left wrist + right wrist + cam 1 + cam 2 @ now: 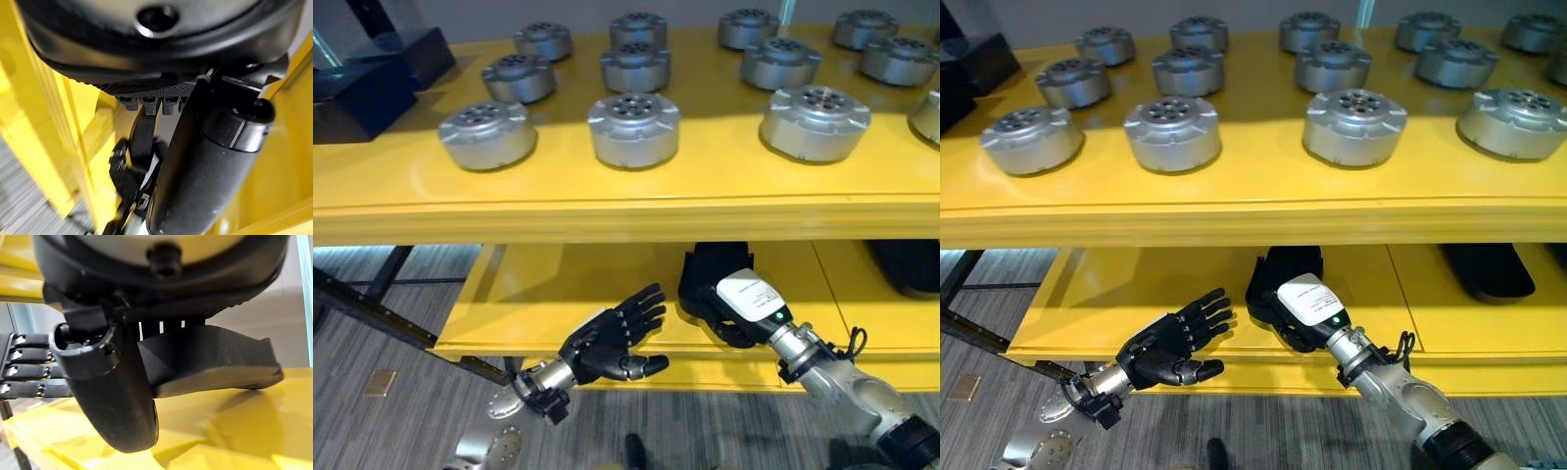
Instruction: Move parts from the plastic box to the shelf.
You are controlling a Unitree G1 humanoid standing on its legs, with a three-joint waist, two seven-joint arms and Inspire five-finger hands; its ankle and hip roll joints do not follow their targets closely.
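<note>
**Black part at the right hand, lower shelf**

Black and wedge-shaped, the part is held in the right hand, just above the yellow lower shelf, long axis running near to far. The fingers grip it: they are closed against it. The left hand hovers to the left, fingers released, holding nothing. The upper shelf carries at least eleven silver round housings. A second black part lies far right

Both eye views look down from the head at the front edge of the yellow shelf, sharing its top and lower levels, slightly offset sideways. Each wrist view sits very close behind its own hand, facing along it toward the lower level's front edge.
</note>
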